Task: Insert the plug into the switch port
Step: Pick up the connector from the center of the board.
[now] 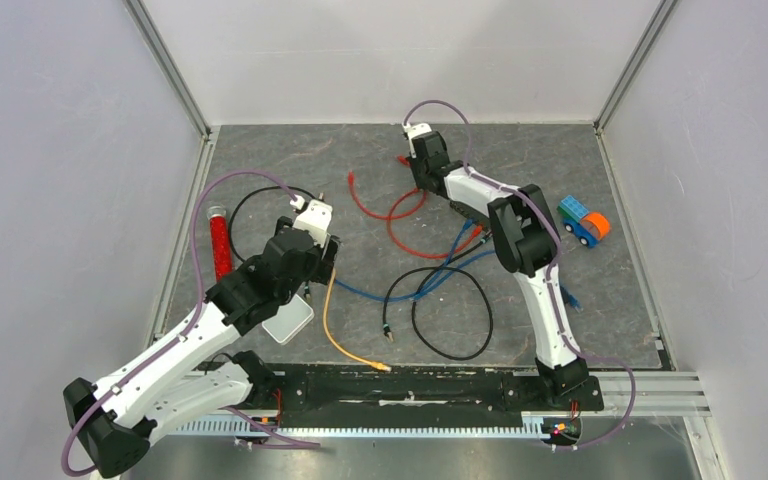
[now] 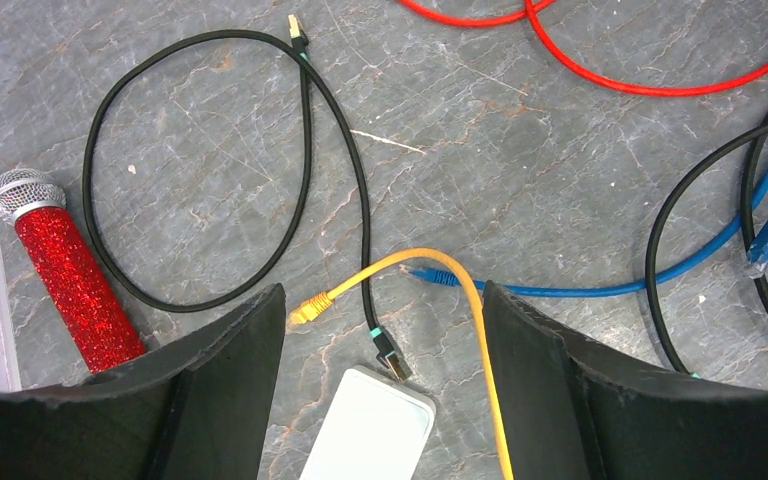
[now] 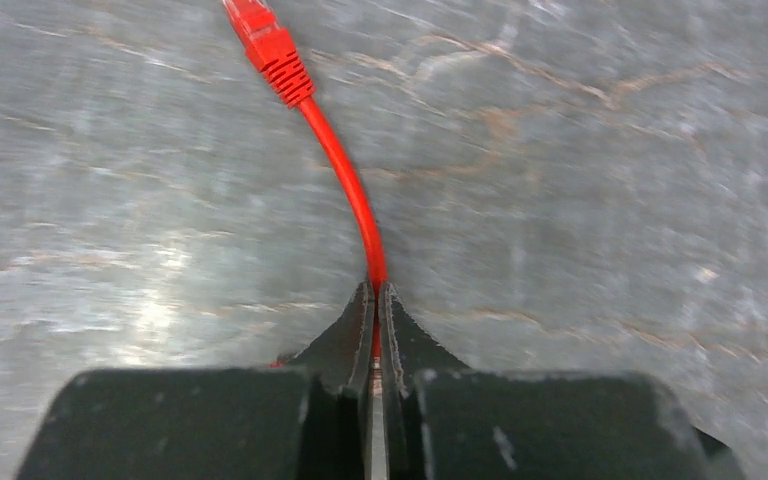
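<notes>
Our right gripper [image 3: 375, 295] has its jaws pinched together on the red cable [image 3: 345, 170], a short way behind the red plug [image 3: 270, 50]. The plug sticks out ahead of the fingertips, over the grey worktop [image 1: 560, 160] near the middle of its far edge. We cannot tell whether the plug touches the surface.

Our left gripper [image 2: 384, 300] hangs with its jaws wide and nothing between them. It is over the white box [image 2: 370, 430], which lies toward the worktop's left side, closer to the near edge.

A black plug [image 2: 392, 355] lies against the box's far edge, with a yellow plug [image 2: 310, 310] and a blue plug [image 2: 438, 277] near it. A red glitter microphone [image 2: 70, 280] lies along the left edge, and a toy truck [image 1: 583, 220] sits near the right edge.
</notes>
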`<state>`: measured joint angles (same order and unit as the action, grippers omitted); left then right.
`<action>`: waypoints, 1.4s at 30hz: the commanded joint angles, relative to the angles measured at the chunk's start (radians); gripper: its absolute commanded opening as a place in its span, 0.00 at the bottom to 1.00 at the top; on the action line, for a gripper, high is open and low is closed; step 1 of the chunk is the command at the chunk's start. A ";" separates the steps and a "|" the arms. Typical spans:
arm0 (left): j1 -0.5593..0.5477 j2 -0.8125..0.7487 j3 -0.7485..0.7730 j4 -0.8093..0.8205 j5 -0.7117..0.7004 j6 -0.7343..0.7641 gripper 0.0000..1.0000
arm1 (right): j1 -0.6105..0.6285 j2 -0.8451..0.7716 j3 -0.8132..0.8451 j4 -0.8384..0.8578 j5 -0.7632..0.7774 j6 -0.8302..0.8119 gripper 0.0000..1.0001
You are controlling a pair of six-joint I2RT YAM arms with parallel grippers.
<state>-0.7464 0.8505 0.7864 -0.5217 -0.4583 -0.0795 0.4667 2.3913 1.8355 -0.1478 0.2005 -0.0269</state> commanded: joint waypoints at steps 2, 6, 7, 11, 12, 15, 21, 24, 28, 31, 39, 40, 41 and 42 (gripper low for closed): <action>-0.001 0.007 0.010 0.047 0.016 -0.004 0.77 | -0.052 -0.129 -0.112 -0.006 0.134 -0.017 0.00; -0.001 0.038 0.023 0.045 0.038 -0.039 0.76 | -0.064 -0.278 -0.262 0.115 0.095 -0.042 0.00; 0.000 0.045 0.027 0.042 0.044 -0.046 0.76 | -0.066 -0.303 -0.284 0.130 0.085 -0.044 0.00; 0.002 0.066 0.045 0.032 0.044 -0.051 0.76 | -0.066 -0.417 -0.382 0.189 0.008 -0.049 0.00; 0.003 0.072 0.052 0.029 0.044 -0.052 0.76 | -0.066 -0.439 -0.408 0.196 -0.002 -0.044 0.00; 0.008 0.093 0.077 0.017 0.062 -0.073 0.76 | -0.067 -0.512 -0.467 0.205 -0.043 -0.021 0.00; 0.022 0.141 0.103 0.039 0.152 -0.159 0.75 | -0.067 -0.646 -0.599 0.255 -0.063 -0.003 0.00; 0.027 0.161 0.112 0.048 0.194 -0.161 0.75 | -0.072 -0.649 -0.602 0.233 -0.045 0.019 0.04; 0.030 0.156 0.113 0.036 0.170 -0.106 0.75 | -0.075 -0.631 -0.597 0.108 -0.007 0.245 0.33; 0.031 0.142 0.109 0.025 0.155 -0.046 0.76 | -0.076 -0.650 -0.683 0.115 -0.006 0.430 0.45; 0.032 0.092 0.060 0.010 0.133 -0.004 0.76 | -0.072 -0.672 -0.946 0.484 -0.027 0.686 0.57; 0.032 0.084 0.051 0.011 0.135 -0.006 0.76 | -0.072 -0.661 -0.941 0.482 -0.030 0.698 0.57; 0.032 0.076 0.046 0.010 0.136 -0.007 0.76 | -0.070 -0.647 -0.932 0.472 -0.027 0.704 0.56; 0.032 0.069 0.041 0.011 0.134 -0.006 0.76 | -0.066 -0.637 -0.928 0.464 -0.021 0.718 0.56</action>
<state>-0.7193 0.9596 0.8452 -0.5270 -0.3126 -0.1368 0.3954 1.7603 0.8978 0.1814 0.1780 0.5613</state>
